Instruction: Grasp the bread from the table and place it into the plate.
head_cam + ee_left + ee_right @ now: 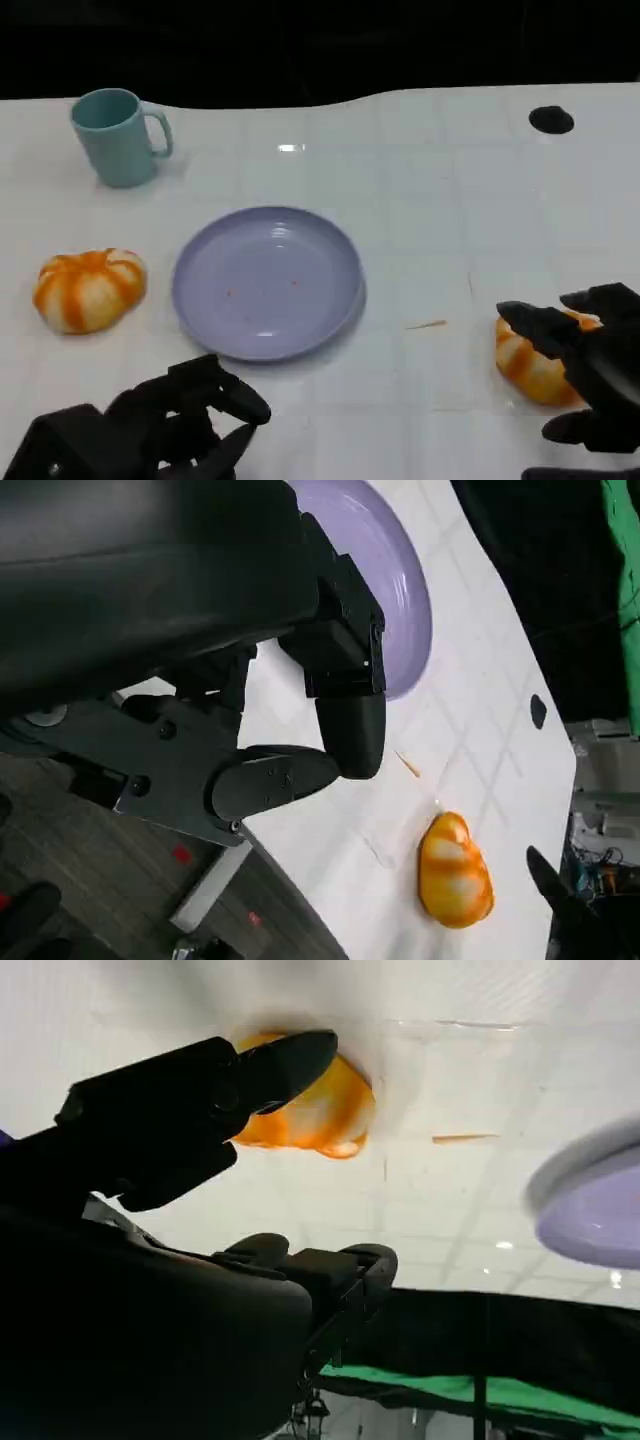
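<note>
Our left hand (165, 425) sits nearest, fingers closed, holding nothing, just below the lavender plate (268, 282). Our right hand (590, 365) is spread over one bread roll (530, 362), not clamped on it. Another bread roll (88, 288) lies left of the plate, with a teal mug (118, 135) behind.

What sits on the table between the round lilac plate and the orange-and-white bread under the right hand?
Head view: only a thin orange sliver lies on bare white tabletop between the plate and that bread.
</note>
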Motion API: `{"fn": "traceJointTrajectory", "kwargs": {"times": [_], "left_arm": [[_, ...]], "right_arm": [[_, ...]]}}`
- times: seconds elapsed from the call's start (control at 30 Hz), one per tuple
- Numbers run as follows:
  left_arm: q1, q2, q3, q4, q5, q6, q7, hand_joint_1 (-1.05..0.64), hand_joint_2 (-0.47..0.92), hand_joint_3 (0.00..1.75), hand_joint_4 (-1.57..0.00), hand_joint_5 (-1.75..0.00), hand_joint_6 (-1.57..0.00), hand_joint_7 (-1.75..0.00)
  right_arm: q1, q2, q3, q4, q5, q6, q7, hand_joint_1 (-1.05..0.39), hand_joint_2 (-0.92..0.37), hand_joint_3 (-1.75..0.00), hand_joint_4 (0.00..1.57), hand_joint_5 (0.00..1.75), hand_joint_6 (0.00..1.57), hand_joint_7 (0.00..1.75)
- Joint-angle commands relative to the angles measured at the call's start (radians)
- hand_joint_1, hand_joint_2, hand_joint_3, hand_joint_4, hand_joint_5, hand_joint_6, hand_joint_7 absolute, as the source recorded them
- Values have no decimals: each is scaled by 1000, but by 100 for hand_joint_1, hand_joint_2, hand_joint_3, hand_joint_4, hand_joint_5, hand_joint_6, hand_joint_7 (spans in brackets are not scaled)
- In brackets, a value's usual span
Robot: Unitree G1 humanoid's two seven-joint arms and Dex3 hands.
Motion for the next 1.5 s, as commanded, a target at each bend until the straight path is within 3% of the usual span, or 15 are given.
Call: {"fn": "traceJointTrajectory", "kwargs": {"times": [0.03,0.53,0.9,1.13,1.17,1.27,1.4,1.47,1.5], "left_arm": [[-2,10,0,-13,4,10,-1,-30,81,63,-65,-175,-63,-129],[-2,5,-5,-29,11,27,1,-29,80,64,-68,-175,-63,-129],[5,9,-4,-39,13,23,-3,-28,81,64,-66,-175,-62,-129],[6,3,-5,-52,10,42,3,-29,81,63,-66,-175,-62,-130],[6,5,-7,-52,16,39,5,-29,81,63,-67,-175,-62,-130],[6,3,-9,-54,20,39,7,-29,81,63,-67,-175,-63,-130],[5,1,-11,-64,21,52,9,-30,81,63,-66,-175,-63,-130],[4,-2,-10,-68,17,61,10,-29,81,63,-67,-175,-63,-130],[4,-3,-10,-71,15,64,10,-28,81,64,-67,-175,-63,-130]], "right_arm": [[-51,-18,25,91,-6,12,-12,-45,-81,-1,8,52,35,2],[-213,-10,112,390,21,32,-91,-48,-88,0,26,30,42,1],[-305,9,150,509,113,104,-61,-49,-92,-2,37,23,50,3],[-348,16,175,578,120,125,-105,-47,-92,-7,69,26,76,7],[-352,20,173,592,132,118,-122,-45,-92,-6,77,41,88,9],[-366,23,175,641,142,83,-225,-38,-92,-2,76,94,109,10],[-378,21,169,693,166,12,-354,-22,-92,-4,84,111,119,12],[-388,14,171,713,172,-19,-395,-17,-91,-3,83,145,124,17],[-396,8,175,725,171,-35,-415,-15,-91,-3,84,152,125,18]]}}
